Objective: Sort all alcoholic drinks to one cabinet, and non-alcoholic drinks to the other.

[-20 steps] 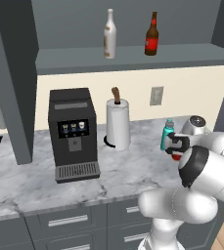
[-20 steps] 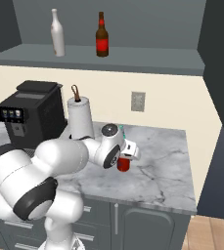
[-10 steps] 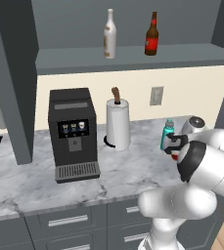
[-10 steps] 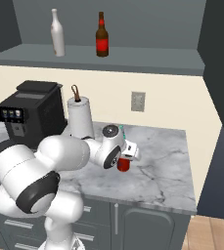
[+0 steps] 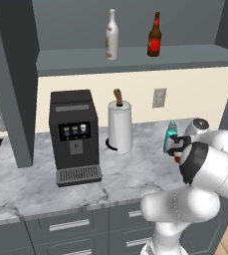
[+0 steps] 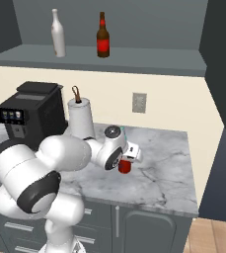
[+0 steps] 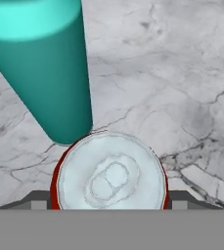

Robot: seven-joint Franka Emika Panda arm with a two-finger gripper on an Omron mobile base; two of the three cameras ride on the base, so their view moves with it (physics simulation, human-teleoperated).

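Spanning the wall above the work area, one dark grey cabinet is open at the front, and its flat shelf floor carries two bottles standing upright and apart: one cream-white bottle on the left and one brown bottle with a red label on the right. Below it, one marble counter runs over grey base drawers with silver handles.

Three other items occupy the counter or wall. One black coffee machine stands at the left. One white paper-towel roll on a holder stands just beside it to the right. One wall outlet sits on the cream backsplash above the counter.

Two non-alcoholic drinks stand upright on the counter right of the roll: one teal bottle with a grey cap, and one red soda can with a silver top. In the hand view the teal bottle and the can are just beside each other; contact cannot be confirmed.

The gripper is positioned directly over the can, with the can top centred between the two dark finger tips at the bottom of the hand view. The jaws are against both sides of the can. The white arm hides most of the can in the left base view
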